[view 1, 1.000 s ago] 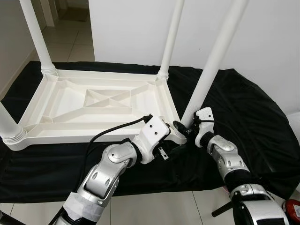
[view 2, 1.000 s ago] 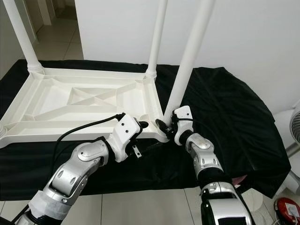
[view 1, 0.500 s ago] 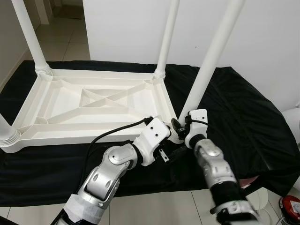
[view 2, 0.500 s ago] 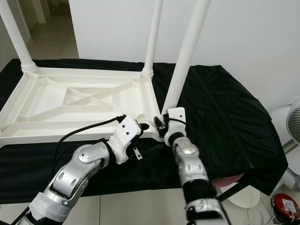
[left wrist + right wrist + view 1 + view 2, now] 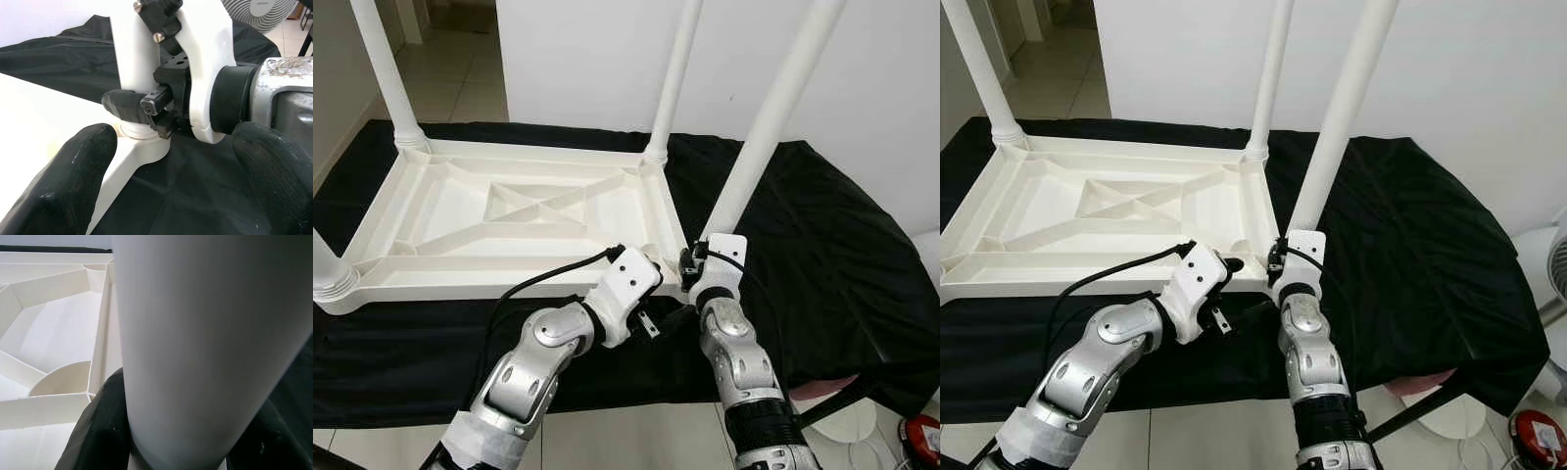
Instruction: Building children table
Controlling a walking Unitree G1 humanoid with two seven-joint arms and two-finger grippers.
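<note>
Left eye view: the upturned white children's table (image 5: 524,211) lies on a black cloth (image 5: 822,235). The right claw (image 5: 146,105) grips the base of the near-right leg (image 5: 759,147), fingers (image 5: 100,431) either side. The left claw (image 5: 641,318) hovers open just beside that corner. Seating the leg well calls for holding it upright while twisting. Its socket joint is hidden behind both wrists.

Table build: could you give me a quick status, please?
Right gripper shut on near-right leg at its base. Left gripper open beside it. Tabletop upside down.
</note>
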